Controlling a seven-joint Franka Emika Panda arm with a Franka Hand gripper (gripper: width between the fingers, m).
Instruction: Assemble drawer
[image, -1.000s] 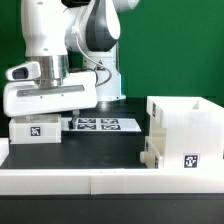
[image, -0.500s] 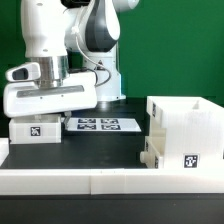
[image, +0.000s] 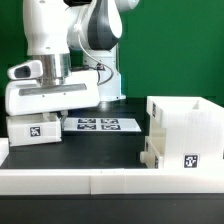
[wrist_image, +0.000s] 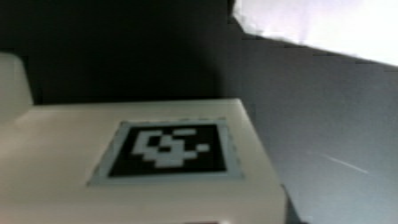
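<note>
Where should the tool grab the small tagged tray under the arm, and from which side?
Probably on its right upright wall, one finger inside the tray and one outside, coming straight down from above: the tray lies flat on the table, a low box with parallel sides.

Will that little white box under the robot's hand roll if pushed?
Probably not: the tray is boxy with flat sides, so it should slide, not roll. It sits low, so tipping seems unlikely. It looks like stiff plastic.
</note>
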